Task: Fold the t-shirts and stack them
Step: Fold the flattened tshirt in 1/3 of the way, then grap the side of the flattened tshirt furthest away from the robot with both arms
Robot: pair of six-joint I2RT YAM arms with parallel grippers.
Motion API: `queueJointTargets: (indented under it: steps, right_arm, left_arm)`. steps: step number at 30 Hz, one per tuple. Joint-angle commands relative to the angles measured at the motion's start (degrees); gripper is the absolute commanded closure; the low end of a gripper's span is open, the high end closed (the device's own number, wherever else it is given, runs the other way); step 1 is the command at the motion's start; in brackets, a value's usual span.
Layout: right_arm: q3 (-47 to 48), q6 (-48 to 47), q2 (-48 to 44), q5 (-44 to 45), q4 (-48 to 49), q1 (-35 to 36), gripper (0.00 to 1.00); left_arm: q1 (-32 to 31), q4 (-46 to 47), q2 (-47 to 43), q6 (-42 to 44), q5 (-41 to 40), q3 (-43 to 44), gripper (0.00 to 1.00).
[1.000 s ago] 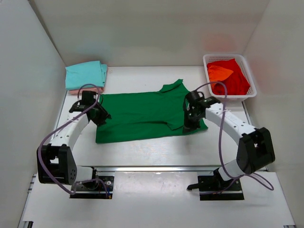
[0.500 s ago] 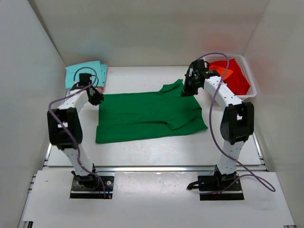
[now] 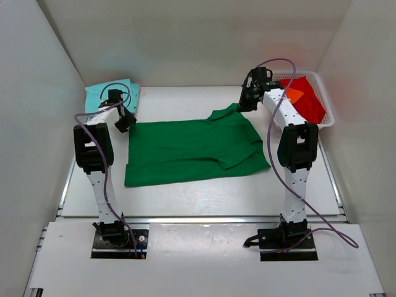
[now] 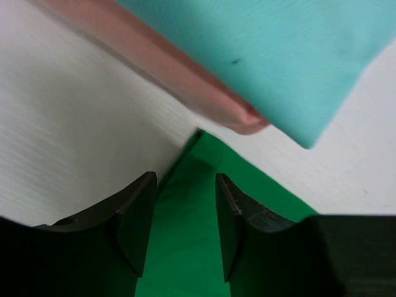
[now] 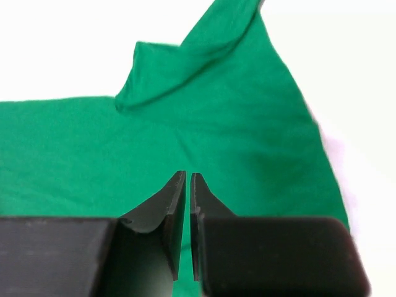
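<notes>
Arms: both are stretched from their bases at the near edge across the counter (image 3: 185,198).

Dark green t-shirt (image 3: 185,151): it is laid out flat at the middle of the counter, long axis running left to right. One sleeve is seen lying on the body near the right end. A second flap of cloth is seen raised at the far right corner.

Left hand (image 3: 124,120): it is held at the far left corner of the green shirt. In the left wrist view the left hand (image 4: 184,180) is spread, and green cloth (image 4: 185,229) is seen in the gap between the fingers (image 4: 139,210). Whether the cloth is touched cannot be told.

Right hand (image 3: 242,103): it is held at the far right corner of the shirt, just beside the raised flap. In the right wrist view the right hand (image 5: 188,177) is pressed almost together, only a thin slit being left. Nothing is seen pinched in it.

Far left: a folded teal t-shirt (image 3: 108,94) is stacked on a folded pale pink t-shirt (image 4: 179,77), just beyond the green shirt's corner.

Far right: a white lattice basket (image 3: 327,110) is noted, with a red t-shirt (image 3: 311,102) and an orange t-shirt (image 3: 294,94) lying crumpled inside it.
</notes>
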Motion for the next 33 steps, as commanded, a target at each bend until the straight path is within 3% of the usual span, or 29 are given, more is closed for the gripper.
queueJointTargets:
  steps: [1,5,8,15,33]
  right_arm:
    - [4.73,-0.16,2.11,-0.6,0.71,-0.4,0.92]
    - [8.85,-0.07,5.98,-1.47,1.32,-1.19,0.86]
    - [10.96,-0.07,8.88,-1.74,1.5,-1.45,0.83]
    - [13.96,1.51,14.07,0.01,2.38,-1.72,0.73]
    - [14.13,-2.8,19.35,3.0,12.39,-3.39,0.69]
  left_arm:
    - [-0.56,-0.78,0.64,0.23,-1.73,1.89,0.45]
    - [-0.39,-1.4,2.48,-0.3,-2.17,3.03,0.45]
    - [-0.03,-0.61,2.14,-0.65,-2.0,2.77,0.51]
    - [0.14,0.8,2.04,-0.48,0.98,0.84,0.99]
    - [-0.47,1.5,1.26,-0.21,4.5,-0.84,1.0]
